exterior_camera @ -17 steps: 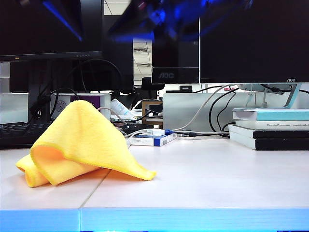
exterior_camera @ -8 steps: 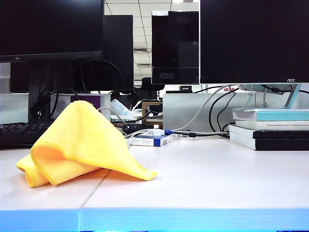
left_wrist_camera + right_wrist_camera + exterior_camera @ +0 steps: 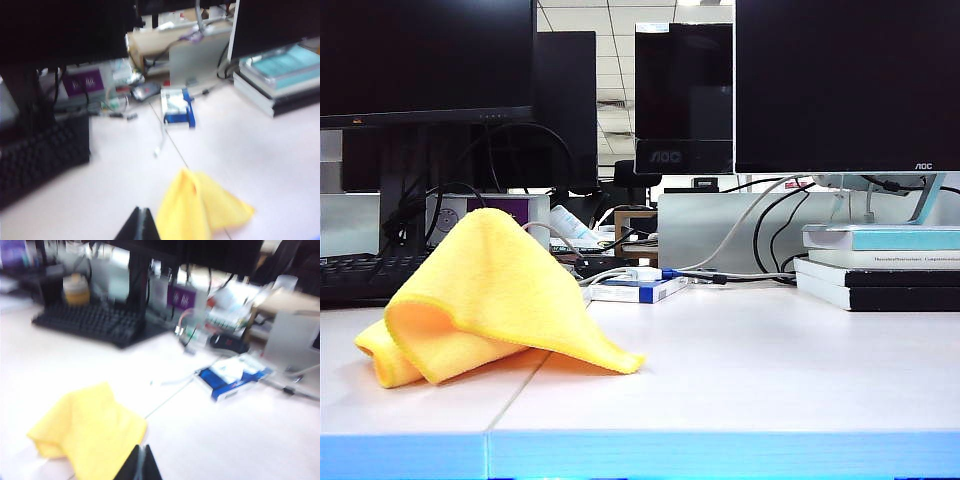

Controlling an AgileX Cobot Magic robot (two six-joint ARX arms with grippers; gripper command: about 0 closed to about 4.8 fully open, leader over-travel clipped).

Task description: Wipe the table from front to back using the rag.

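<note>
The rag [image 3: 485, 300] is heaped on the table [image 3: 740, 370] left of centre, peaked upward, its long axis running across the front edge. Behind it, a blue-and-white box [image 3: 632, 289], keyboard [image 3: 365, 275] and books [image 3: 880, 268] are placed. The left gripper [image 3: 139, 226] and right gripper [image 3: 139, 465] are held above the rag, jaws together, empty.

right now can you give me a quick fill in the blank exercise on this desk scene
1. The rag lying on the table is ____ in colour.
2. Both the left gripper and the right gripper have their fingers ____.
3. Neither gripper is ____ the rag.
4. The stacked books sit on the ____ side of the exterior view.

Missing words: yellow; shut; touching; right
</note>
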